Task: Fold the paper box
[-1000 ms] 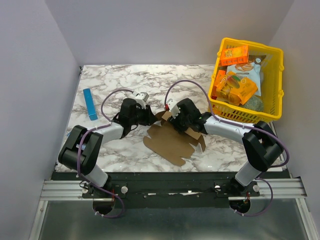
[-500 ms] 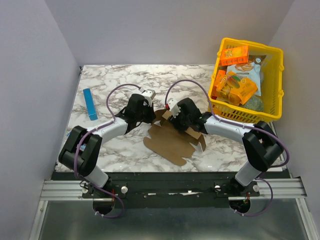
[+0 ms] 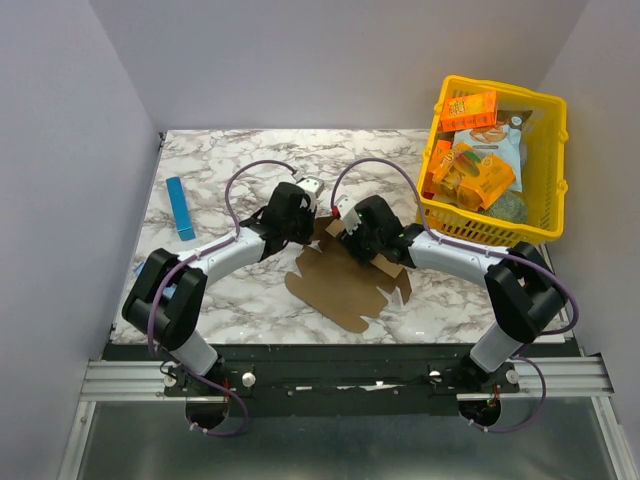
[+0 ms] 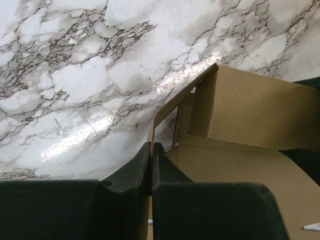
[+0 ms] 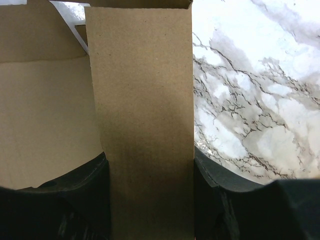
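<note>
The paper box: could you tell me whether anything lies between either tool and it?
Nothing visible does. The left tool looks shut on a flap edge of the box, and a strip of the box lies between the open fingers of the right tool. The basket and the blue bar sit well aside.

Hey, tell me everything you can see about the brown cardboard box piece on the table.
The paper box is plain brown unprinted cardboard, a die-cut sheet with tabs, mostly flat on the marble table between the arms. Its far end is raised: panels stand up into a partly formed corner. The left tool is shut, seemingly pinching a wall's edge; a narrow panel fills the gap between the fingers of the right tool.
</note>
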{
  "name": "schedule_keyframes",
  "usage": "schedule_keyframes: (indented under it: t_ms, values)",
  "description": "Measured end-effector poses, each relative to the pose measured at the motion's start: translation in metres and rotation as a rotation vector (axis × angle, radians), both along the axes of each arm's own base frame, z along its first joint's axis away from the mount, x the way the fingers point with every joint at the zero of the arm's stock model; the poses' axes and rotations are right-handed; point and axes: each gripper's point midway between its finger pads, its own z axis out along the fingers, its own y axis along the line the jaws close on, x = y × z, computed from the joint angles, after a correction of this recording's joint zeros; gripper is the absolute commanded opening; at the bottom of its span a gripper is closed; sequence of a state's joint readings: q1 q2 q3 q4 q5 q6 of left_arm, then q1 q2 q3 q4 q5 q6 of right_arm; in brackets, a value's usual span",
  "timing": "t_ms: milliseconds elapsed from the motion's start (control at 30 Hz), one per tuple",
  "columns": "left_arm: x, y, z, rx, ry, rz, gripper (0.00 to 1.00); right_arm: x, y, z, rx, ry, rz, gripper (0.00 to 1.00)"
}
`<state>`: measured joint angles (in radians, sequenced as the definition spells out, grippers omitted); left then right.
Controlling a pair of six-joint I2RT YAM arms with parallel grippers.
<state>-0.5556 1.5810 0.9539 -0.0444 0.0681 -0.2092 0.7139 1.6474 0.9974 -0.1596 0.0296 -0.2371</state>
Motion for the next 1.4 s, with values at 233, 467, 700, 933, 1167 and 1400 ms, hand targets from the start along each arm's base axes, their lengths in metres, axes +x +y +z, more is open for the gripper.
schedule_keyframes:
  t_ms: [233, 467, 700, 933, 1167, 1400]
  values:
    - [0.002, -0.001, -0.001, 0.048, -0.031, -0.027, 0.17, 0.001, -0.001, 0.000, -0.005, -0.003, -0.006, 0.43]
    - [0.003, -0.001, 0.000, 0.074, -0.056, -0.065, 0.07, 0.001, -0.002, 0.000, -0.006, -0.003, -0.006, 0.43]
    - [0.005, -0.003, 0.001, 0.122, -0.095, -0.123, 0.07, 0.001, -0.002, 0.000, -0.007, -0.005, -0.008, 0.43]
    - [0.010, -0.005, 0.001, 0.176, -0.134, -0.184, 0.08, 0.003, -0.005, 0.000, -0.015, -0.011, -0.021, 0.43]
    - [0.013, -0.004, -0.002, 0.226, -0.212, -0.206, 0.07, 0.002, -0.007, -0.001, -0.025, -0.007, -0.025, 0.43]
    - [0.018, -0.002, 0.003, 0.243, -0.257, -0.184, 0.07, 0.003, -0.006, 0.000, -0.021, -0.012, -0.024, 0.43]
